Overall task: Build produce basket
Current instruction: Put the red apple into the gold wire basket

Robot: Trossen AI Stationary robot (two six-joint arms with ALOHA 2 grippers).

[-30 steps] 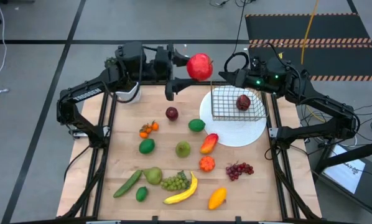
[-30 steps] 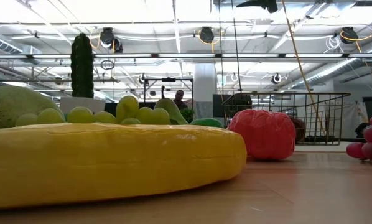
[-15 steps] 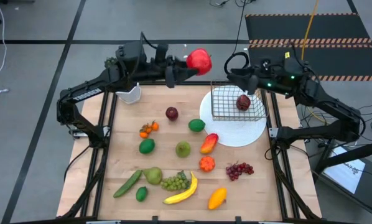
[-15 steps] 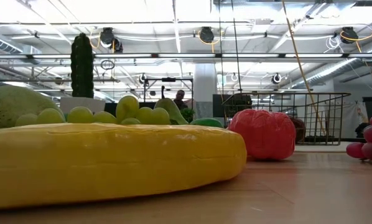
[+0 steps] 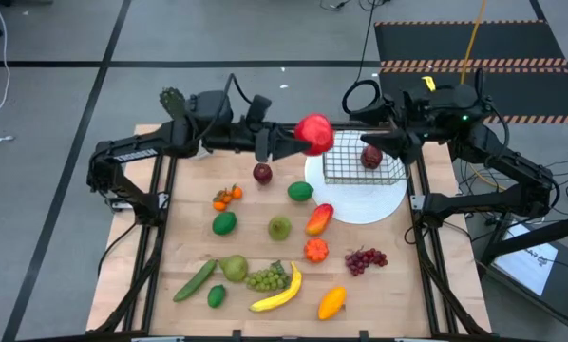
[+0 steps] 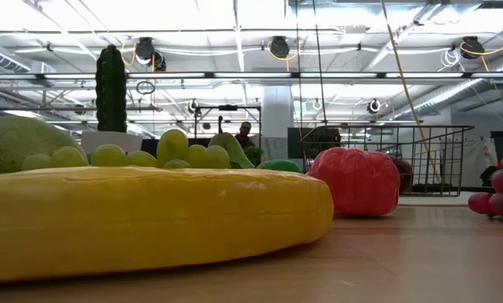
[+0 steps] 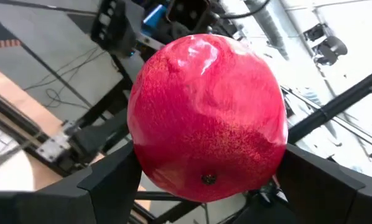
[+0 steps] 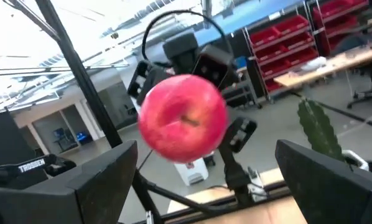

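Basket (image 5: 362, 158): silver wire mesh on a white plate (image 5: 365, 204), table's 1 o'clock corner, holding one dark red fruit (image 5: 371, 156).
Left gripper (image 5: 298, 141): arm stretched level, clamped on a glossy red apple (image 5: 313, 134) at the basket's 9 o'clock edge.
Right gripper (image 5: 395, 136): fingers spread (empty), basket's 2 o'clock.
Room: bare wood between 10 and 12 o'clock.

Basket (image 5: 362, 160) top open — dark apple (image 5: 371, 156) inside
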